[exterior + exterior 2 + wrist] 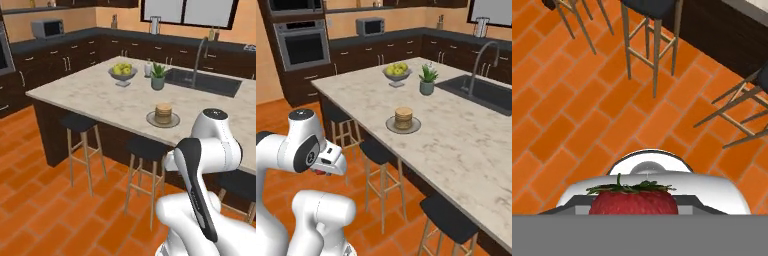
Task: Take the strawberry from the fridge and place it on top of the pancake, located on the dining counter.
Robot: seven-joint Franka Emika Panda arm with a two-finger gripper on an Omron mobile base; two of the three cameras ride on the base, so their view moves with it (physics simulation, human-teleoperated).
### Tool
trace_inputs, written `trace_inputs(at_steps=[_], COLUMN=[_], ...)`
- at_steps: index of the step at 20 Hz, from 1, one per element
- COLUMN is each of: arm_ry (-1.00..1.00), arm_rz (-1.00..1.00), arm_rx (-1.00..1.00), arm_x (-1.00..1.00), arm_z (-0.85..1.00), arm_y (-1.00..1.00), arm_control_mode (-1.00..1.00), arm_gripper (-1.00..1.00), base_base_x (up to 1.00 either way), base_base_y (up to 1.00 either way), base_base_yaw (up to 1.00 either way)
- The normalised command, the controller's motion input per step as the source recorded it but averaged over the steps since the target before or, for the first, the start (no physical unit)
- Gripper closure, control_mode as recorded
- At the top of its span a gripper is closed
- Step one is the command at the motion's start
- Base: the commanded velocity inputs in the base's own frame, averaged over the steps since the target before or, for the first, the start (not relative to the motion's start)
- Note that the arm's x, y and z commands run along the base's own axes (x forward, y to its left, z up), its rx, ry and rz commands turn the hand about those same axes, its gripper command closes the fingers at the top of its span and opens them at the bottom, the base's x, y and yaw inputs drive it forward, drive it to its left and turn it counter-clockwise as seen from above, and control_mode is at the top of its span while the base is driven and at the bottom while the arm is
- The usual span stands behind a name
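Sitting between the fingers at the bottom of the hand view, the strawberry (pixel 633 201) shows its red flesh and green leafy cap, clamped there above the orange brick floor (pixel 572 125). From the right base view a speck of red peeks out under the white hand, where the gripper (pixel 321 172) hangs low beside the arm, well short of the bench.

On the marbled dining bench (pixel 100 95) the pancake (pixel 163 113) stack stands on its round grey plate (pixel 150 120), near the edge that faces the stools. Further back a grey bowl of yellow-green fruits (pixel 122 71) sits beside a small potted plant (pixel 158 76), and a dark sink (pixel 205 81) with a curved tap is set into the top just beyond. Black-seated stools (pixel 79 122) line the near side. Against the far wall, a microwave (pixel 47 28) rests on the dark counter.
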Motion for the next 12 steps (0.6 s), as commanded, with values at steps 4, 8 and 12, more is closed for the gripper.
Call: trace_inputs(at_steps=[4,8,12], arm_ry=[0.00,0.00,0.00], arm_rz=[0.00,0.00,0.00], arm_rx=[0.00,0.00,0.00], arm_x=[0.00,0.00,0.00], arm_z=[0.00,0.00,0.00], arm_y=[0.00,0.00,0.00], arm_control_mode=[1.00,1.00,1.00], arm_gripper=[1.00,1.00,1.00], base_base_x=[0.99,0.94,0.81], base_base_y=[0.69,0.65,0.82], base_base_yaw=[-0.70,-0.72,-0.64])
